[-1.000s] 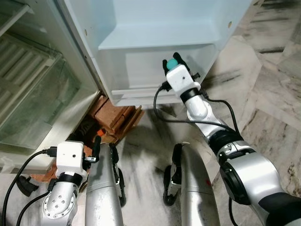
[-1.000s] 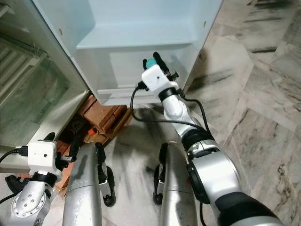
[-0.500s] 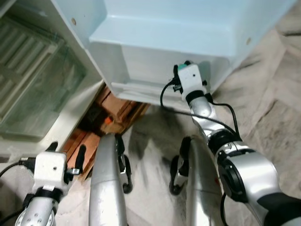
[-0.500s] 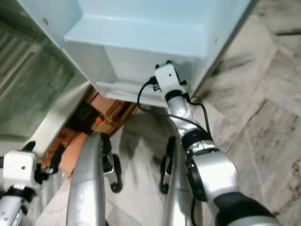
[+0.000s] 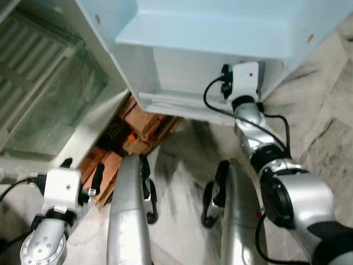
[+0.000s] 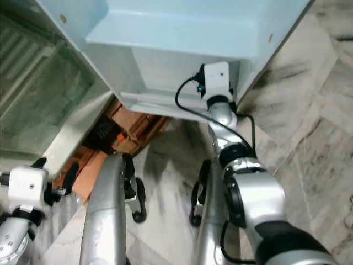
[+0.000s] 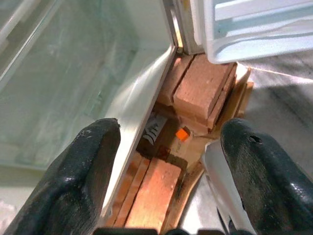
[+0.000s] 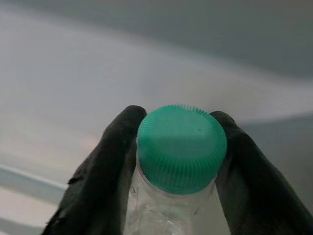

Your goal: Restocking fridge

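Right wrist view shows the right gripper (image 8: 178,161) clamped on a green-capped clear bottle (image 8: 181,147), its long axis running toward the fridge door shelf (image 5: 204,33) ahead, while the left gripper (image 7: 168,152) hangs open low beside the bricks (image 7: 203,85).

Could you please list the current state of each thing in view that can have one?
Fridge door: open, bottom shelf facing the robot.
Bottle: capped with a green cap, held below the cap.
Right claw: shut on the bottle, reaching into the door shelf.
Left claw: open, low by the bricks under the fridge.
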Available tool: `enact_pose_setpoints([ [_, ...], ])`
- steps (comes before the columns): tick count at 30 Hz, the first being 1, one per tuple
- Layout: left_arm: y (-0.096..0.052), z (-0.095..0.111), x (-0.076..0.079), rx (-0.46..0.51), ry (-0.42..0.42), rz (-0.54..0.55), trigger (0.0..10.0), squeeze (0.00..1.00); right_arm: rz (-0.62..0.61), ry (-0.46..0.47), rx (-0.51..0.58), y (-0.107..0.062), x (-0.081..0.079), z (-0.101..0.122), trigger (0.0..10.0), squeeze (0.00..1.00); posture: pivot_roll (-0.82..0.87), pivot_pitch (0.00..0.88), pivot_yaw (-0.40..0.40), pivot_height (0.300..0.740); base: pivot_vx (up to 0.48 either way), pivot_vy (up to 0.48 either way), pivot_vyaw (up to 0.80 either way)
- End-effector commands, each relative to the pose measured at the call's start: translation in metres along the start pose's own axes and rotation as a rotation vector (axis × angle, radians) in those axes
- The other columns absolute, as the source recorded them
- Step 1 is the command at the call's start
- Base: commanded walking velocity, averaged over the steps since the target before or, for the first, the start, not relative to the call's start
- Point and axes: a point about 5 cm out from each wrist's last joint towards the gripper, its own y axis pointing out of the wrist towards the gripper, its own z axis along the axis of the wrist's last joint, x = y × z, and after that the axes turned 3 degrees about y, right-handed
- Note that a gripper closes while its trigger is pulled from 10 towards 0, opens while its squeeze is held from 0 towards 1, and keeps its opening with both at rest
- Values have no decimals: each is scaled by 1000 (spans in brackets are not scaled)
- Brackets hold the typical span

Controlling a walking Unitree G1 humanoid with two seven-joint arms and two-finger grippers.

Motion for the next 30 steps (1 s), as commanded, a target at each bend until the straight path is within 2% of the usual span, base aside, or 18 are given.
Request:
enact_pose_setpoints([
  [1,4,-10,-1,-45,7,-1,10000,0,1,-11,-122,-12,2,-27,10000,1000,254,374,76,567,0,0,0],
  [3,6,-9,-3,-42,-5,13,10000,0,28,-27,-95,-11,0,-23,10000,1000,254,374,76,567,0,0,0],
  [4,12,-11,-6,-47,-22,52,10000,0,107,-62,-29,-7,-7,-13,10000,1000,234,343,64,567,0,0,0],
  [6,13,-12,-6,-48,-24,60,10000,0,129,-75,-5,-6,-8,-8,10000,1000,230,339,62,567,0,0,0],
  [8,17,-14,-3,-45,-25,56,10000,0,160,-88,51,1,-8,7,10000,1000,213,313,49,567,0,0,0],
  [13,26,-14,0,-26,-32,54,10000,0,180,-56,88,8,-7,22,10000,1000,201,280,35,567,0,0,0],
  [14,35,-15,0,-18,-44,71,10000,0,197,-18,81,9,-7,24,10000,1000,182,237,19,567,0,0,0],
  [18,45,-18,3,-15,-61,86,10000,0,234,50,37,6,-11,15,10000,1000,156,205,9,567,0,0,0],
  [21,57,-18,12,-6,-69,72,10000,0,335,26,60,-4,-20,7,10000,1000,126,166,-1,567,0,0,0],
  [22,57,-18,12,-6,-69,72,10000,0,335,26,60,-4,-20,7,10000,1000,126,166,-1,567,0,0,0],
  [23,59,-18,13,-4,-70,70,10000,0,353,13,66,-6,-21,5,10000,1000,122,158,-5,567,0,0,0],
  [25,65,-18,15,7,-73,75,10000,0,437,-86,129,-16,-25,1,10000,1000,113,136,-20,567,0,0,0],
  [26,67,-17,15,11,-74,76,10000,0,460,-101,144,-21,-26,-1,10000,945,109,129,-28,567,0,0,0],
  [27,69,-18,15,19,-76,83,10000,0,477,-91,148,-27,-25,-6,10000,541,105,116,-40,567,0,0,0],
  [28,69,-18,15,19,-76,83,10000,0,477,-91,148,-27,-25,-6,10000,541,105,116,-40,567,0,0,0],
  [29,71,-19,15,23,-79,91,10000,0,477,-80,148,-33,-23,-12,10000,0,101,106,-50,567,0,0,0],
  [30,71,-21,14,25,-85,102,10000,0,464,-69,160,-44,-20,-18,10000,0,97,95,-61,567,0,0,0],
])
